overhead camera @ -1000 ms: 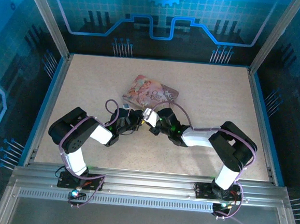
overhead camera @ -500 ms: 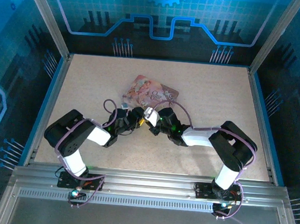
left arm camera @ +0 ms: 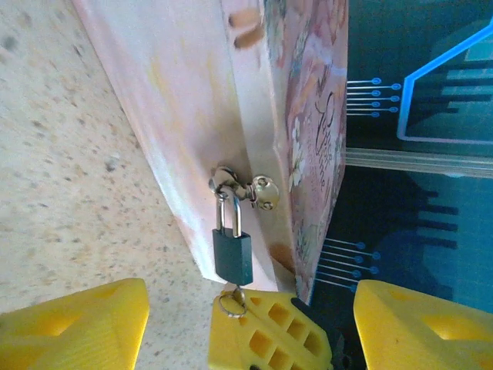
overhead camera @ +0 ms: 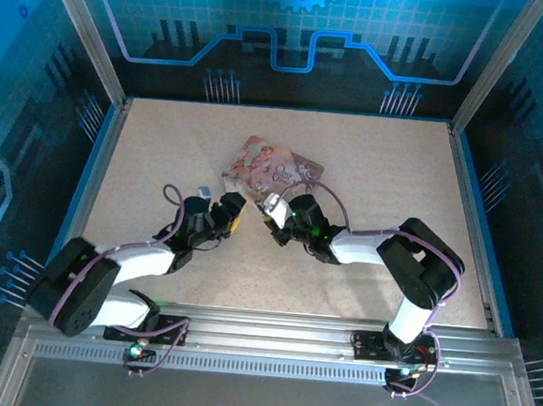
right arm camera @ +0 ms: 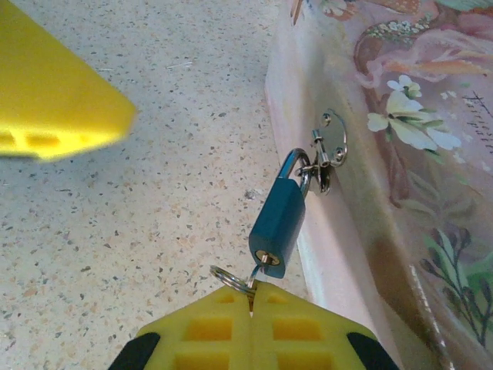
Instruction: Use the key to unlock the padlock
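Note:
The small dark blue padlock (right arm camera: pixel 277 222) hangs by its shackle from the metal hasp (right arm camera: pixel 327 158) on the side of the pink tin (right arm camera: pixel 400 116). The shackle looks seated in the body. The key (right arm camera: pixel 259 271) is in the keyhole, its ring (right arm camera: pixel 228 277) to the left. My right gripper (right arm camera: pixel 253 291) is shut on the key's head. In the left wrist view the padlock (left arm camera: pixel 232 254) hangs just beyond my left gripper's yellow fingers (left arm camera: pixel 77 324), which stand wide apart, touching nothing. My left gripper (overhead camera: pixel 232 218) is open, left of the right gripper (overhead camera: pixel 263 214).
The pink illustrated tin (overhead camera: pixel 272 170) lies on the speckled table (overhead camera: pixel 388 156) at mid-table, just beyond both grippers. One left finger (right arm camera: pixel 54 108) shows blurred over the bare table, left of the padlock. Blue walls and metal rails enclose the table.
My left gripper has opened and drawn back leftward and toward the near edge, away from the padlock; it has risen a little. The right gripper stayed shut on the key.

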Motion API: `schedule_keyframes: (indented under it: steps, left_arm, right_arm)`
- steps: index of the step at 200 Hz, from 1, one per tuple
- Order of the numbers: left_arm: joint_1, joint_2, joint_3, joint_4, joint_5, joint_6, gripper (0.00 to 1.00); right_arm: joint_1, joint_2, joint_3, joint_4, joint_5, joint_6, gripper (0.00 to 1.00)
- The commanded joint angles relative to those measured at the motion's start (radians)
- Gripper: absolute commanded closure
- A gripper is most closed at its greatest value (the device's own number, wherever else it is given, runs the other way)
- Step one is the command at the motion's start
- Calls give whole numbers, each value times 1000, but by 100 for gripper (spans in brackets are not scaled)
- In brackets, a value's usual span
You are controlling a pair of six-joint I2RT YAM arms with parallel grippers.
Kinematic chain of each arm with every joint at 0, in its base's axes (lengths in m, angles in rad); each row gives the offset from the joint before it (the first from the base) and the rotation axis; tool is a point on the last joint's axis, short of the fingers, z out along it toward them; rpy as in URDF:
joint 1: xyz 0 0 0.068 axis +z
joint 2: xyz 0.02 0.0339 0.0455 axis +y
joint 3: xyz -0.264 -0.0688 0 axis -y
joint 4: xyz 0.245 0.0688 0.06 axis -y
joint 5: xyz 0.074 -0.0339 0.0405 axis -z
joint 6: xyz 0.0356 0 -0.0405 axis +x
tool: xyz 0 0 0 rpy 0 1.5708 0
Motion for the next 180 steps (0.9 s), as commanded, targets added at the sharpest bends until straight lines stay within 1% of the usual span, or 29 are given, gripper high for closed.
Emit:
schedule_keyframes:
  steps: [1,15,28,40,55,75,91,105,125,135,154,180]
  left_arm:
    - [46,-121,87,-329,-19,196,26]
    - [87,-172,139,-456,-18,282,24]
    - [138,-197,167,-502,6,333,21]
    - [197,-191,194,-528,59,362,19]
    - [276,-143,243,-556,158,408,19]
    - [341,-45,321,-566,266,471,20]
    - [373,49,391,-551,357,513,21]
    - [392,139,466,-558,413,551,23]
    - [399,268,593,-611,437,634,24]
    - [406,334,646,-607,451,667,23]
    - [422,474,757,-609,518,707,24]
    - [421,607,886,-666,549,758,24]
  right_arm:
    - [-17,7,-8,-11,-82,106,100]
    - [-22,6,-6,-14,-106,163,100]
    - [-30,9,4,-28,-128,214,100]
    - [-39,11,4,-25,-151,251,100]
    - [-45,6,4,-34,-153,265,100]
    - [-59,-5,6,-58,-153,298,100]
    - [-71,-11,21,-108,-148,334,100]
    - [-77,-14,33,-139,-160,344,100]
    - [-76,-14,29,-141,-162,349,100]
    - [-78,-15,34,-155,-153,353,100]
    - [-84,-14,49,-192,-156,361,100]
    - [-89,-16,51,-200,-168,371,100]
